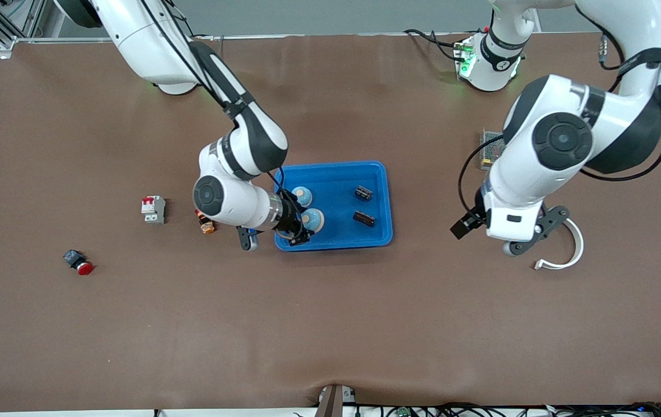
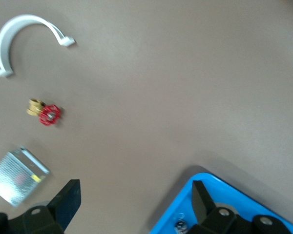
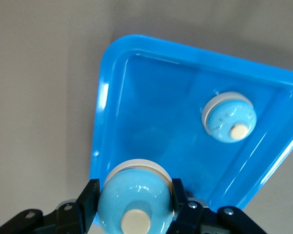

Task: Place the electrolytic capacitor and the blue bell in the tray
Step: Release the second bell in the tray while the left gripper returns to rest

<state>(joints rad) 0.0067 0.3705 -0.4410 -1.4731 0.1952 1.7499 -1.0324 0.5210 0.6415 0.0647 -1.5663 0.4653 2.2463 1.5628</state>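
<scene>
The front view looks down steeply from high across the tabletop (image 1: pixel 330 324), facing both arm bases and taking in the whole surface from far off. The right wrist view looks down from close above its own jaws onto a bell (image 3: pixel 135 201) gripped between them and a corner of the tray (image 3: pixel 103 97), which the front view also shows (image 1: pixel 385 191). The left wrist view looks down from higher up past its spread jaws, sharing a tray corner (image 2: pixel 185 195) and the white clip (image 2: pixel 10 36) with the front view (image 1: pixel 573 249).
</scene>
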